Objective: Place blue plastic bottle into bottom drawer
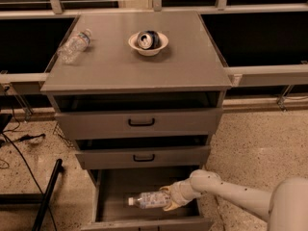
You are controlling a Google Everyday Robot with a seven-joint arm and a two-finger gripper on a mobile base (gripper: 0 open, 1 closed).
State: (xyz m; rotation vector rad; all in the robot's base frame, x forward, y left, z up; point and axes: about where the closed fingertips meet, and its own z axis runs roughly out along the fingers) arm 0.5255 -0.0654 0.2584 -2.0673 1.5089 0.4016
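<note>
The blue plastic bottle [148, 199], clear with a white cap pointing left, lies on its side low inside the open bottom drawer [113, 186] of the grey cabinet. My gripper [169, 199] is at the bottle's right end, down inside the drawer, and its yellowish fingers [168, 192] are closed around the bottle's base. My white arm [231, 194] reaches in from the lower right. Whether the bottle rests on the drawer floor I cannot tell.
On the cabinet top [120, 66] lie a thinner clear bottle [73, 45] at the left and a white bowl [148, 43] holding a can. The two upper drawers [141, 122] [143, 157] stand slightly pulled out above my arm. A black stand [47, 196] and cables are at the left.
</note>
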